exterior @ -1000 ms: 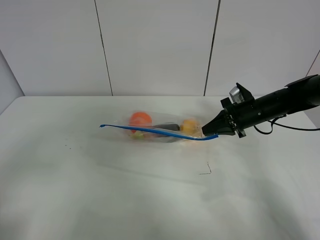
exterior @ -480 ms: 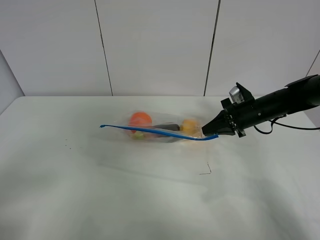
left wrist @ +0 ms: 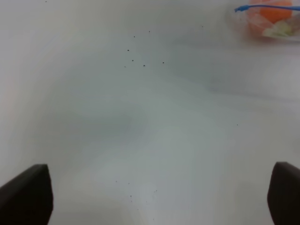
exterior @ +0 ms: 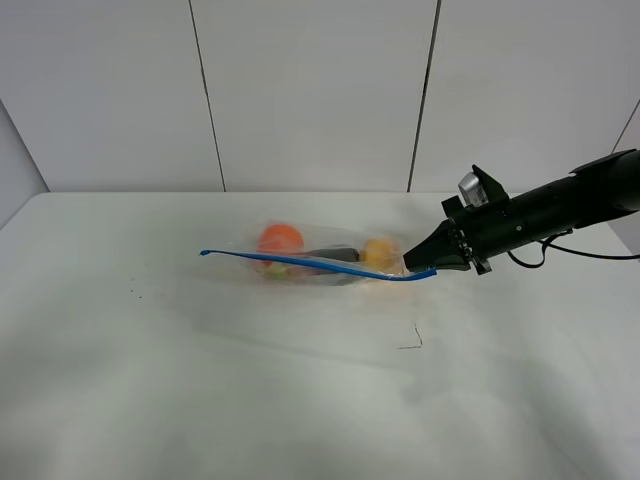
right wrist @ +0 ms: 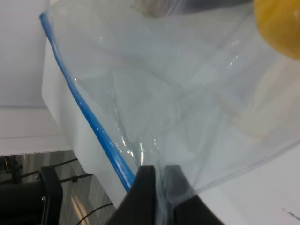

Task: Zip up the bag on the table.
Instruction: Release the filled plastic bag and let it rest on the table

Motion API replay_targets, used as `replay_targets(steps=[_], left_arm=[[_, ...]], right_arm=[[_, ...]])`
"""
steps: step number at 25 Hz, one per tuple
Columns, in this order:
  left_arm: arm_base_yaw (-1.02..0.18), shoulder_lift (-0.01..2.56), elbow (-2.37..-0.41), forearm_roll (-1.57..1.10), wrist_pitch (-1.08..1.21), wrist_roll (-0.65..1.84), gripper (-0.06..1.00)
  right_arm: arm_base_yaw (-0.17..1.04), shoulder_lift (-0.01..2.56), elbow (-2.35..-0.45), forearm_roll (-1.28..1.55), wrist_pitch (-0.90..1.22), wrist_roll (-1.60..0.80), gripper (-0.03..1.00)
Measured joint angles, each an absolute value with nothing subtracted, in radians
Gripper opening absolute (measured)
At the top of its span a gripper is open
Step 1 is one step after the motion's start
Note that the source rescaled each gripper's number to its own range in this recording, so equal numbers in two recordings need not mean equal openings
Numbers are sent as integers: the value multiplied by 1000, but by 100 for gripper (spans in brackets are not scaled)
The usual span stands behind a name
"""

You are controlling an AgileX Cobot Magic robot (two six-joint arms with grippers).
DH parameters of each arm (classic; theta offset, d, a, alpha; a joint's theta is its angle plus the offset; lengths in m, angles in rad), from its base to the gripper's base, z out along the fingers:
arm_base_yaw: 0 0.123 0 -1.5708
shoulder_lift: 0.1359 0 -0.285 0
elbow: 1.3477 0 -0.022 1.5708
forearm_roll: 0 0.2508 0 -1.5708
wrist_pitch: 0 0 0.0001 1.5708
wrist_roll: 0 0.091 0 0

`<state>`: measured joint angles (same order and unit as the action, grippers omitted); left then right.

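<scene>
The clear bag [exterior: 318, 259] lies on the white table [exterior: 180, 380] with an orange fruit [exterior: 280, 238], a dark item and a yellow fruit [exterior: 379, 251] inside. Its blue zipper strip [exterior: 300, 263] runs along the near edge. My right gripper [exterior: 417, 262] is shut on the bag's right corner at the strip's end; the right wrist view shows its fingers [right wrist: 144, 192] pinching the plastic beside the blue strip [right wrist: 93, 126]. My left gripper [left wrist: 157, 199] is open and empty over bare table, with the bag's left end [left wrist: 269, 16] far off.
A small dark wire-like mark [exterior: 412, 341] lies on the table in front of the bag. Grey wall panels [exterior: 310, 90] stand behind the table's far edge. Tiny dark specks [left wrist: 140, 61] dot the tabletop.
</scene>
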<state>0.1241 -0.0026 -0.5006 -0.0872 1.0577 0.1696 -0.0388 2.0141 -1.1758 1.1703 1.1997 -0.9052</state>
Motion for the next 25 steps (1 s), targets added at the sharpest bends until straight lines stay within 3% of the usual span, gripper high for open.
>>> replay_targets(steps=[25], left_arm=[[68,-3,-501,-87,1058,168,99]], right_arm=[[-39,2014,-1176,1176,1200,-905,0]])
